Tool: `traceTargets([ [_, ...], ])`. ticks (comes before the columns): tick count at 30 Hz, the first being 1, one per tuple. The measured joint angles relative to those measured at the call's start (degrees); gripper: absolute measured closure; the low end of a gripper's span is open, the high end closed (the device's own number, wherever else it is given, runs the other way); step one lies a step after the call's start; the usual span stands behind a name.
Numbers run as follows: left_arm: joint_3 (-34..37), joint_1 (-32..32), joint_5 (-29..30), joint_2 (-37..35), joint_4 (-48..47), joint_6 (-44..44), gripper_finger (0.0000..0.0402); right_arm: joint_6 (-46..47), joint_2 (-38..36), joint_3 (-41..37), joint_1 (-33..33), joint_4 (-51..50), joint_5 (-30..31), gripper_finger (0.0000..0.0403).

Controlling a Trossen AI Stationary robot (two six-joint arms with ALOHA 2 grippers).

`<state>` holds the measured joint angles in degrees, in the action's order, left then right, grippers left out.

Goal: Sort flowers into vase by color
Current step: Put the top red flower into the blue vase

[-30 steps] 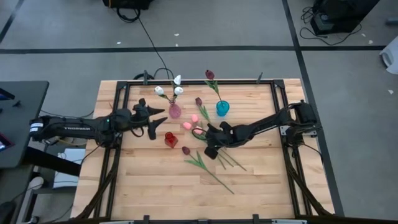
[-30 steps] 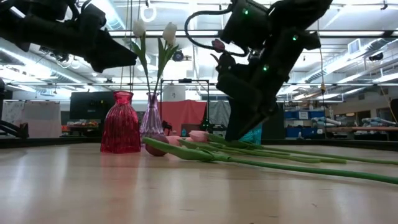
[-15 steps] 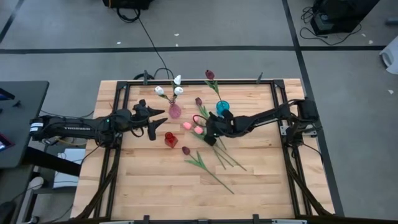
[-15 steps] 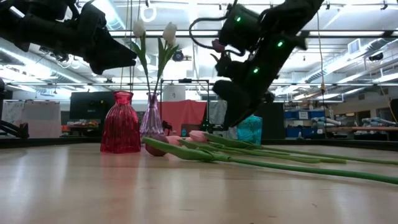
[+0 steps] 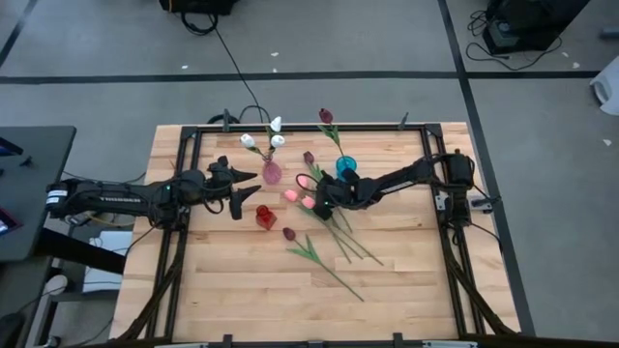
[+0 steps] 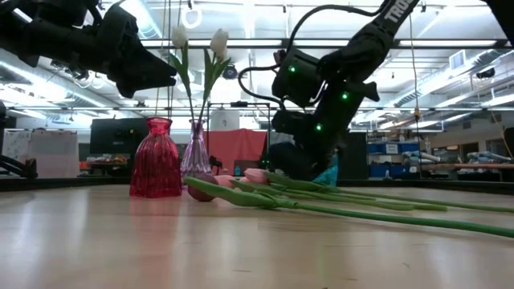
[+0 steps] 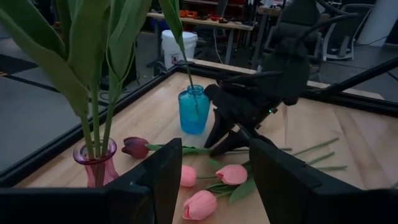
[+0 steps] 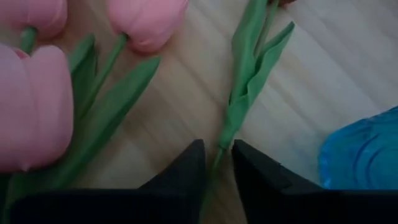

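Observation:
Three white tulips stand in a pink vase (image 5: 273, 173) and a maroon tulip (image 5: 326, 115) stands in a blue vase (image 5: 345, 168). A red vase (image 5: 265, 217) stands empty. Pink tulips (image 5: 308, 202) and two maroon tulips (image 5: 309, 157) (image 5: 288, 233) lie on the table, stems crossing. My right gripper (image 5: 321, 205) is low over the lying flowers, fingers narrowly open and pointing down on either side of a maroon tulip's stem (image 8: 239, 106). My left gripper (image 5: 244, 190) is open and empty, raised left of the pink vase. My right gripper's fingers (image 8: 186, 169) stand on either side of the lying maroon tulip's stem (image 8: 219, 149), coming from above and lying across it. I cannot tell whether they touch it. The stem lies flat on the table.
The blue vase (image 8: 360, 149) stands close beside my right gripper, on its far side. Pink tulip heads (image 8: 28, 106) lie just left of the fingers. Long green stems (image 5: 338, 246) stretch toward the near right. A black frame (image 5: 426, 155) rims the table.
My right gripper has gone toward the table's far edge and down, from over the stems to the maroon tulip's stem beside the blue vase. The flowers have not moved.

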<state>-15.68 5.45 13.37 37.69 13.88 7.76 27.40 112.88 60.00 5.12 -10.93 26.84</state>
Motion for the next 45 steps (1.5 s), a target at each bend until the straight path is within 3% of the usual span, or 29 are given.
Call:
traceTargets([
  [5, 0.0, 0.0, 0.0, 0.0, 0.0, 0.0, 0.0209, 2.3, -0.4, 0.0, 0.4, -0.6, -2.2, 0.0389],
  [11, 0.0, 0.0, -1.4, 0.0, 0.0, 0.2, 0.0209, 3.7, -5.0, -0.6, -1.0, -6.8, -3.3, 0.0396],
  [20, 0.0, 0.0, -1.6, 0.0, 0.0, 0.4, 0.0209, 1.8, -20.6, -0.4, -8.7, -11.1, -2.0, 0.04],
  [25, 0.0, 0.0, -1.8, 0.0, -0.3, 1.1, 0.0209, 1.0, -29.1, -1.3, -13.9, -13.5, 7.1, 0.0401],
  [29, 0.0, 0.0, -2.9, 0.0, -0.8, 1.5, 0.0209, 0.7, -37.2, -6.7, -17.5, -10.3, 15.6, 0.0401],
  [32, 0.0, 0.0, -3.5, 0.3, -0.7, 1.5, 0.0209, -3.9, -42.7, -13.8, -19.3, 0.6, 21.6, 0.0401],
  [36, 0.0, 0.0, -3.1, 0.3, 0.1, 1.5, 0.0209, -15.6, -47.7, -25.9, -18.3, 27.1, 21.9, 0.0401],
  [41, 0.0, 0.0, -2.9, 0.3, 1.0, 1.3, 0.0209, -26.1, -48.4, -39.9, -10.6, 63.9, 13.6, 0.0401],
  [45, 0.0, 0.0, -2.8, 0.3, 2.0, 0.0, 0.0208, -25.0, -45.4, -45.2, -1.5, 78.5, 6.9, 0.0401],
])
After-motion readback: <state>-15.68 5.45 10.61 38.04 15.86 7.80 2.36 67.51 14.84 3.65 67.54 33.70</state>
